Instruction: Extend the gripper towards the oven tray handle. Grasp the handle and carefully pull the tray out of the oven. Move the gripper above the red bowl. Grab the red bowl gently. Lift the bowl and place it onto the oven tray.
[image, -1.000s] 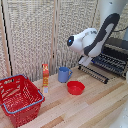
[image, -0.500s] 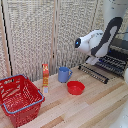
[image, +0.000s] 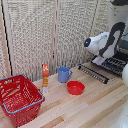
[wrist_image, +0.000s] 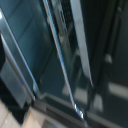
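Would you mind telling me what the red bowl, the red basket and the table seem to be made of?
The red bowl looks like smooth plastic: uniform bright colour, though glazed ceramic is possible. The red basket appears to be coated wire or moulded plastic, given its open lattice sides. The table looks like pale wood, showing plank seams and grain.

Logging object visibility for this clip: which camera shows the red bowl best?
The exterior view. The red bowl sits whole and unobstructed on the wooden table, near the blue mug. The wrist view shows none of it, only blurred dark metal and glass surfaces close up.
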